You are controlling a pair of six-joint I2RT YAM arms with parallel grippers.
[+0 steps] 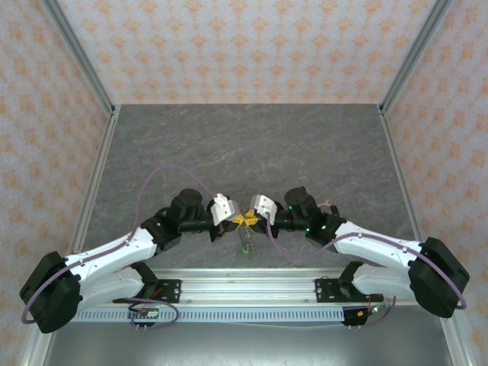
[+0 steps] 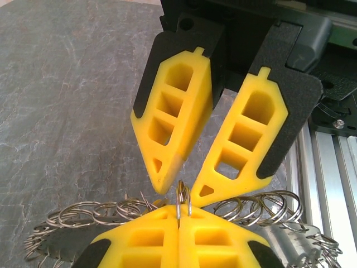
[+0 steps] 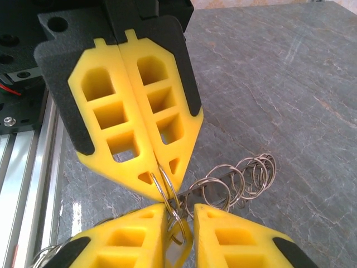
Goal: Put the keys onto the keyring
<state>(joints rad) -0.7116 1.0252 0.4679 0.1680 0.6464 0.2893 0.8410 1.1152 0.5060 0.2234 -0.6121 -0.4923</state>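
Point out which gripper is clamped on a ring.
The left gripper: its fingers press together on a ring, while the right gripper has its fingers standing apart.

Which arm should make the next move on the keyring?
Right. The right gripper is open, fingers either side of the keyring; the left gripper is shut on it, so probably best as anchor.

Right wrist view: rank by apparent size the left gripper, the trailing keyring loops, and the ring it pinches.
1. left gripper
2. trailing keyring loops
3. pinched ring, partly hidden
Nearness inflates the gripper.
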